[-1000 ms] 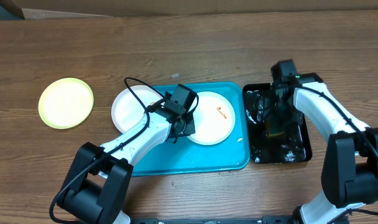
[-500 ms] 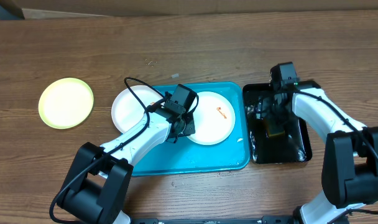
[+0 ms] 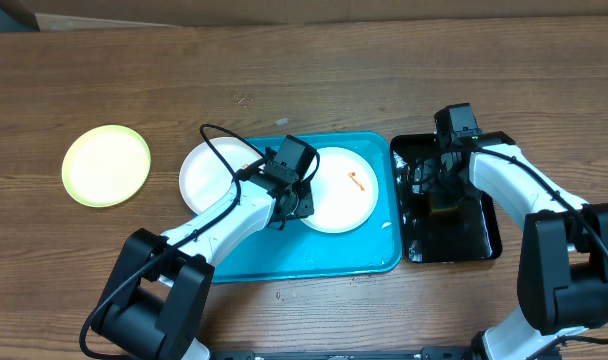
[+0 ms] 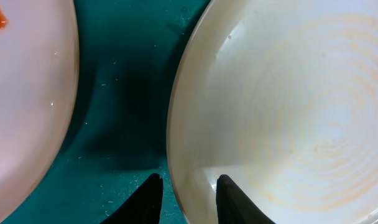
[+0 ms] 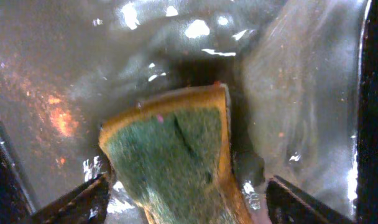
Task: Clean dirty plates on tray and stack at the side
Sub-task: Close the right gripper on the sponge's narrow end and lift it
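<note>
Two white dirty plates lie on the turquoise tray. The right plate carries an orange smear; the left plate is partly under the arm's cable. A pale yellow-green plate sits on the table at the left. My left gripper is between the white plates, its fingers either side of the right plate's rim, one finger over the tray. My right gripper hangs over the black tray, open around a green-and-yellow sponge, gaps showing on both sides.
The black tray's bottom is wet and glistening. In the left wrist view the other white plate shows a red smear at its top left. A cardboard edge runs along the table's back.
The right gripper has shifted slightly towards the back of the black tray, over the sponge. The left arm and the plates have not moved.
</note>
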### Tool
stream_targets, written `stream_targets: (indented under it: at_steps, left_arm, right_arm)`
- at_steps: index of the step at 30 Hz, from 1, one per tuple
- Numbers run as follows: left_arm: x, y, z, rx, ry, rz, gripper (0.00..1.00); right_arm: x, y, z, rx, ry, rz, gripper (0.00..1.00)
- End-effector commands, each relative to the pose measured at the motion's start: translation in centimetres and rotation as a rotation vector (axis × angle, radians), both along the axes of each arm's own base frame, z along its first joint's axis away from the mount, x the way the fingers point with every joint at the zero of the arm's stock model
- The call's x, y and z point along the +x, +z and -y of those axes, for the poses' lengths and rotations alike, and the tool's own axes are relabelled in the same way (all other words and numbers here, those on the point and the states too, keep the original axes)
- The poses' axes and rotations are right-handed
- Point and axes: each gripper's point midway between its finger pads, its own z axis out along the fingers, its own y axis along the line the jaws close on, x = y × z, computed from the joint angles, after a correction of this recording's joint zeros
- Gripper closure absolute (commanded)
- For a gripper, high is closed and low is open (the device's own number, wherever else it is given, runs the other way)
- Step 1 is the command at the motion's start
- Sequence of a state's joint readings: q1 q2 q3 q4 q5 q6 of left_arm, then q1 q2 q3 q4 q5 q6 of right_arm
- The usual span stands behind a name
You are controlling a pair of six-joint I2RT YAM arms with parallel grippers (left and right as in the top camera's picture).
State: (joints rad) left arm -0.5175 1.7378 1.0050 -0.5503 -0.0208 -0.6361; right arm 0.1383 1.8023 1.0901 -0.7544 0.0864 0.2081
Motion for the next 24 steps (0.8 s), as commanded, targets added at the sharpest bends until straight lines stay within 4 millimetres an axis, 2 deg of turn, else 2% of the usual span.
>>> stream_targets:
  at_steps: [1,8,17,18,19,20,22,23,24]
  left_arm:
    - [0.7,0.1,-0.2,0.030,0.001,0.027,0.70]
    - [0.8,0.2,-0.2,0.036,0.004,0.036,0.82]
    - [1.0,0.2,-0.4,0.047,0.008,0.045,0.79]
    - [1.0,0.2,-0.4,0.047,0.008,0.045,0.79]
    - [1.0,0.2,-0.4,0.047,0.008,0.045,0.79]
    - [1.0,0.2,-0.4,0.048,0.008,0.045,0.79]
    - [1.0,0.2,-0.4,0.048,0.008,0.045,0.78]
    - [1.0,0.2,-0.4,0.048,0.008,0.045,0.78]
    - [1.0,0.2,-0.4,0.048,0.008,0.045,0.78]
  right_arm:
    - [1.0,1.4,0.0,-0.003,-0.002,0.047,0.28]
    - [1.4,1.6,0.0,-0.002,-0.002,0.061,0.29]
    - [-0.2,0.9,0.2,-0.010,-0.002,0.001,0.23]
    - [-0.4,0.7,0.2,-0.010,-0.002,-0.005,0.37]
    - [-0.6,0.6,0.2,-0.011,-0.002,-0.010,0.76]
    - [-0.7,0.5,0.2,-0.011,-0.002,-0.015,0.96]
    - [-1.1,0.5,0.1,-0.002,0.000,-0.032,0.96]
    - [-1.2,0.8,0.1,-0.004,0.000,-0.037,0.77]
    - [-1.0,1.2,0.1,-0.004,0.000,-0.040,0.45]
